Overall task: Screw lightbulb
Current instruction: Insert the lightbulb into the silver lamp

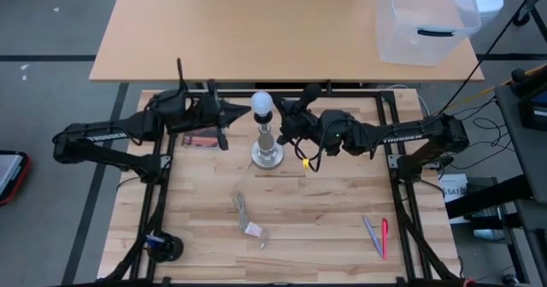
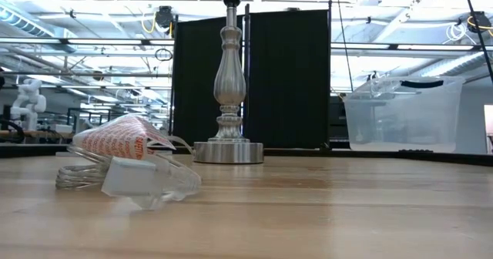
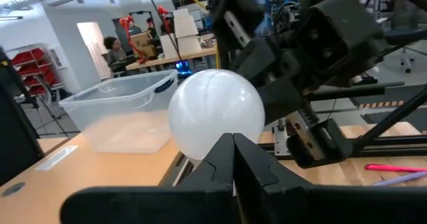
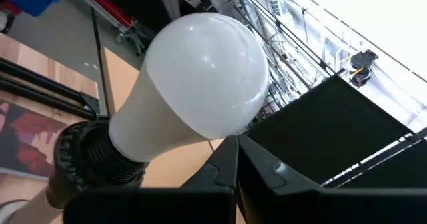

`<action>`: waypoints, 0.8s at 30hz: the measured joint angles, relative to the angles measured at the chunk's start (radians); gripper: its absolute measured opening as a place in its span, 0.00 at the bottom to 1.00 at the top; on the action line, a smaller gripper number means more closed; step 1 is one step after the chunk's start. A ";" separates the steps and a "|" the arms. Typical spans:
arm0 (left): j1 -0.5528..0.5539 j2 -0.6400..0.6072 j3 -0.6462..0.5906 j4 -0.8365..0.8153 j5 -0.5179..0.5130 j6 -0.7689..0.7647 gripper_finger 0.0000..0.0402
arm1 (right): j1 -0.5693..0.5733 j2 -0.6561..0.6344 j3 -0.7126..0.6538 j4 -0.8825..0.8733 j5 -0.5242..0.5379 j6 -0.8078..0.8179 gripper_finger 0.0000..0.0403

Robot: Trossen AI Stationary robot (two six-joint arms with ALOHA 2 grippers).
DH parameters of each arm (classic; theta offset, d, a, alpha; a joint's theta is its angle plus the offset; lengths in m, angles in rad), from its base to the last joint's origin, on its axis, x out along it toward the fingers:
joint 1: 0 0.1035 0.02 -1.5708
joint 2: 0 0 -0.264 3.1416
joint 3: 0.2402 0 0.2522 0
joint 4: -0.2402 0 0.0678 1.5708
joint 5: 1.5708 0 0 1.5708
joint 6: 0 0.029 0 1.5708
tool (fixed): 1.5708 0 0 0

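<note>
The white frosted lightbulb (image 1: 262,104) stands upright on top of the silver lamp stand (image 1: 267,156), its narrow end in the black socket (image 4: 87,161). My left gripper (image 1: 246,110) is level with the globe, just to its left, fingers shut. In the left wrist view (image 3: 233,151) its tips show in front of the globe (image 3: 213,111). My right gripper (image 1: 282,114) is just to the right of the globe, fingers shut. Its tips (image 4: 237,151) sit close beside the globe (image 4: 200,77). The low view shows only the stand's post (image 2: 229,97); the bulb is out of that frame. My left gripper points level at the globe's left side with shut fingers; whether the tips touch the glass I cannot tell. My right gripper points level at the globe's right side with shut fingers, the tips right at the globe's edge (image 4: 230,127); whether they touch I cannot tell.
A clear cord with a plug and a paper tag (image 1: 248,219) lies on the table near of the stand, and also shows in the low view (image 2: 131,163). Pens (image 1: 376,236) lie near right. A clear plastic bin (image 1: 423,22) stands on the far table.
</note>
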 joint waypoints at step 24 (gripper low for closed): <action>0.118 0.113 -0.001 0.027 -0.004 -0.038 0.00 | 0.136 0.001 0.000 -0.074 0.033 0.008 0.00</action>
